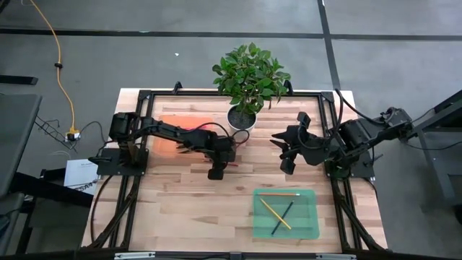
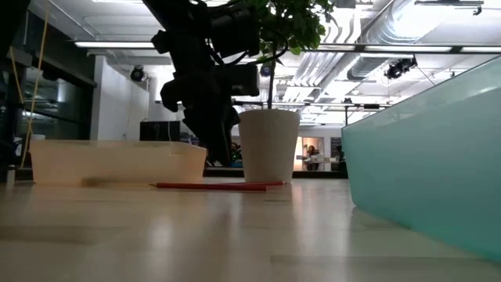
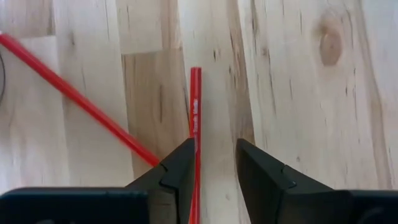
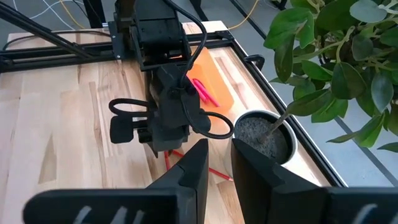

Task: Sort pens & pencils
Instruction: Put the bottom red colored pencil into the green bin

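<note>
Left gripper [image 3: 214,165] hangs low over the bare wood near the table's middle, jaws parted and grasping nothing; in its wrist view a red pencil [image 3: 195,118] lies on the planks and runs in under one finger [image 3: 180,171]. We note a second red pencil [image 3: 74,93] lying slantwise just beside the first, its end meeting the same finger. From the low view at least one red stick [image 2: 211,186] rests flat on the table in front of the white plant pot [image 2: 268,145].

Right gripper [image 1: 289,153] waits off to the right of the pot, above the table, well apart from any pencil; its fingers look slightly parted in its own wrist view and we see nothing between them.

Progress, as we judge it:
- Green tray [image 1: 312,230] at the front right holds three pencils: an orange-tan one [image 1: 278,195], a yellow one [image 1: 275,214] and a long dark one [image 1: 283,218], the last two crossed.
- Orange tray [image 1: 167,124] at the back left holds bright pink pens [image 4: 204,91], seen from the right wrist view; their count is unclear to us.
- Left to do: the two red pencils on the open table, which we take to belong in the green tray.

No other loose sticks are visible on the wood.
</note>
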You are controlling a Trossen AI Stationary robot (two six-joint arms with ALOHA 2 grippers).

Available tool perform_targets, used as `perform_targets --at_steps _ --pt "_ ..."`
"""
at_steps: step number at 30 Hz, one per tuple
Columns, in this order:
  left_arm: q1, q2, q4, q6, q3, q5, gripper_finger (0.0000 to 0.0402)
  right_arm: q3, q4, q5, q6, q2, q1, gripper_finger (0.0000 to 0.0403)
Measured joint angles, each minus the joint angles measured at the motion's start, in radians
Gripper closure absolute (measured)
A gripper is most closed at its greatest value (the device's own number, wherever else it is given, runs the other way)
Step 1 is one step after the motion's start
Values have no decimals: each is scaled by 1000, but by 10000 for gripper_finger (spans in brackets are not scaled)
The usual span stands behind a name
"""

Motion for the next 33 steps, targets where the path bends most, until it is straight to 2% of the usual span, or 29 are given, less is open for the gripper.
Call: perform_targets --at_steps 4,9,19,33 --pt "-1 0 1 9 4 -4 298 0 0 0 0 0 0 341" --pt "-16 1 1 60 46 -64 298 0 0 0 0 0 0 341" --pt "-13 110 -99 106 147 -65 298 -1 3 0 5 0 0 341" --pt "-13 143 -163 130 154 -29 298 -1 9 1 4 0 0 341"
